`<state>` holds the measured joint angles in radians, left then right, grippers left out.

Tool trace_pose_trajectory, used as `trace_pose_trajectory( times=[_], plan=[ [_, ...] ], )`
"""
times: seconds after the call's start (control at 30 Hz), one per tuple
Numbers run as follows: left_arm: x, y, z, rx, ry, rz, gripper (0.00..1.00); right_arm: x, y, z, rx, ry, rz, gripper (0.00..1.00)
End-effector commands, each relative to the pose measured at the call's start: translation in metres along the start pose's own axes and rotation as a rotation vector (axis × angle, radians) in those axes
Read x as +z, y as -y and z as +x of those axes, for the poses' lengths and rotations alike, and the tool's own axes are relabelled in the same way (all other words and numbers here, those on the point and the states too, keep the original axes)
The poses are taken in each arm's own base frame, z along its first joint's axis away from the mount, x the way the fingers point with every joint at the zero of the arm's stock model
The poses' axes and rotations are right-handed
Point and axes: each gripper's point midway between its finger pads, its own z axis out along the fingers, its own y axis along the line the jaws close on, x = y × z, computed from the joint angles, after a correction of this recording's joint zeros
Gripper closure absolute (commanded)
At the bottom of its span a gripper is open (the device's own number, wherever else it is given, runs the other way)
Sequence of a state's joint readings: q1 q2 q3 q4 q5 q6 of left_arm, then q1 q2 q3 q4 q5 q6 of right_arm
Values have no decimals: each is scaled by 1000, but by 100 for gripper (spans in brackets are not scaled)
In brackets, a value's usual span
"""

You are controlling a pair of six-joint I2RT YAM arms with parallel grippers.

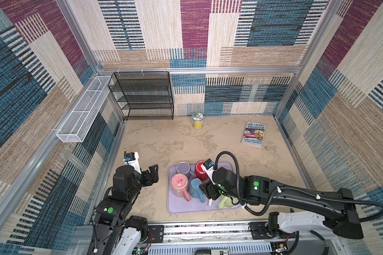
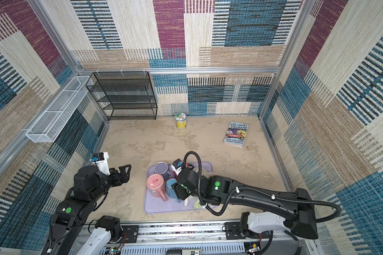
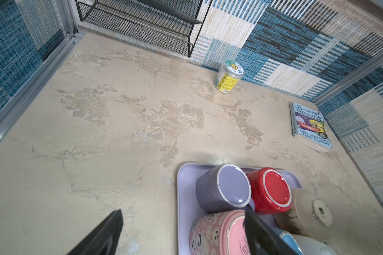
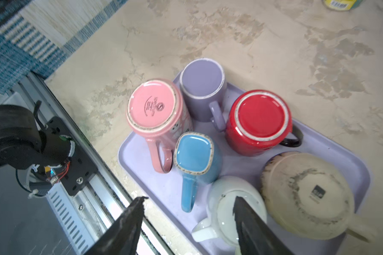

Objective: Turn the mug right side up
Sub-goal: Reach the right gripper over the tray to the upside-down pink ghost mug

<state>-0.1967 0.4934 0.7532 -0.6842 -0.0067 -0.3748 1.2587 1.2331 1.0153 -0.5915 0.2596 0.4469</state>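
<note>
Glossy white ceramic mug (image 4: 221, 205) sits base-up at robot-side edge of lilac plastic tray (image 4: 161, 187), between square-based blue mug (image 4: 194, 152) and speckled beige mug (image 4: 305, 194). Judged target.

Right gripper (image 4: 189, 199) poised over it, jaws apart; contact not confirmed. Left gripper (image 1: 155, 171) off tray, jaws wide, empty.

Recommendation: straddle white body clear of neighbours. Clamp firmly. Lift straight before rolling wrist. Set down on bare surface.
</note>
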Motion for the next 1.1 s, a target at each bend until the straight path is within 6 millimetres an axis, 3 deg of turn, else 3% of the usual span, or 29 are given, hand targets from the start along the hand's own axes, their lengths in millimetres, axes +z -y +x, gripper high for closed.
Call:
trace_pose_trajectory(
  times=[0.0,0.2,0.3,0.57,1.07],
  plan=[
    [-6,-3,-10,-25,68,-12,10,9,-12,10,30,-25,24,34],
    [-15,-2,-12,-40,102,2,10,31,-42,18,21,-74,-27,42],
    [-17,-1,-13,-34,110,12,10,46,-46,15,47,-93,9,47],
    [-23,4,-13,-16,121,44,10,81,-67,14,63,-148,24,48],
    [-30,10,-11,7,129,74,10,109,-61,26,65,-195,112,53]
  ],
)
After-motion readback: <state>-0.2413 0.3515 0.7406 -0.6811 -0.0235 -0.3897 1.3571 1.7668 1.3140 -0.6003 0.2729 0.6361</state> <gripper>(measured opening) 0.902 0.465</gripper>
